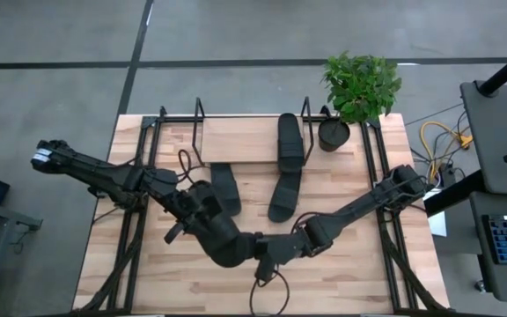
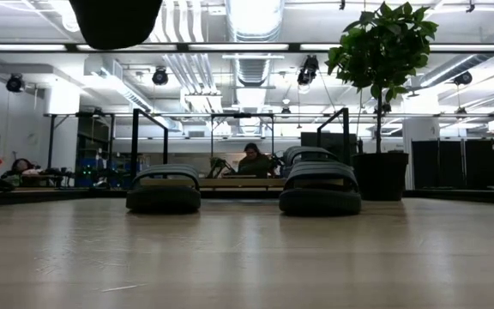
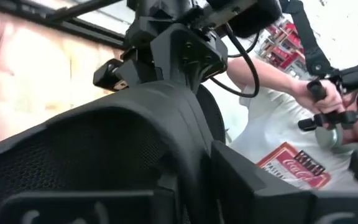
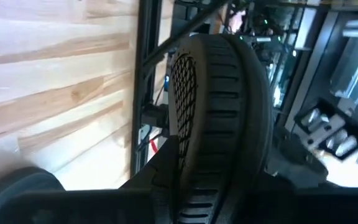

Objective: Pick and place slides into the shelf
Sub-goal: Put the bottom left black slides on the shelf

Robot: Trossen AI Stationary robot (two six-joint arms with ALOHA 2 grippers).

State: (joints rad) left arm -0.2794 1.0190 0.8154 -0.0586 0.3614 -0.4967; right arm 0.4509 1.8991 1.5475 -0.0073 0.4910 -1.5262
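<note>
High view: wooden table (image 1: 341, 264), pale planked butcher-block surface, rectangular, with black frame rails along both sides. At its far edge sits the shelf (image 1: 236, 136), a light smooth board between thin black wire U-shaped uprights.

Left arm (image 1: 104, 174) and right arm (image 1: 377, 198), both dark and jointed, reach inward and meet over the near middle of the table.

Leafy green plant (image 1: 361, 81) stands in a round black pot (image 1: 333, 134) at the far right corner, just beside the shelf's right upright.

Slides, matte black rubber, long oval soles with broad straps:
- First slide (image 1: 290, 141) lies on the shelf board, near its right end.
- Second slide (image 1: 284, 195) lies on the table just in front of it, slightly angled.
- Third slide (image 1: 225, 187) lies on the table left of the second, at the shelf's front edge.
- Fourth slide (image 4: 216, 112) is off the table between the two grippers; its sole shows ribbed tread and a fine mesh pattern.

Right gripper (image 1: 271, 248) is clamped on the fourth slide. Left gripper (image 1: 236, 248) is against the same slide; whether it grips cannot be told.
</note>
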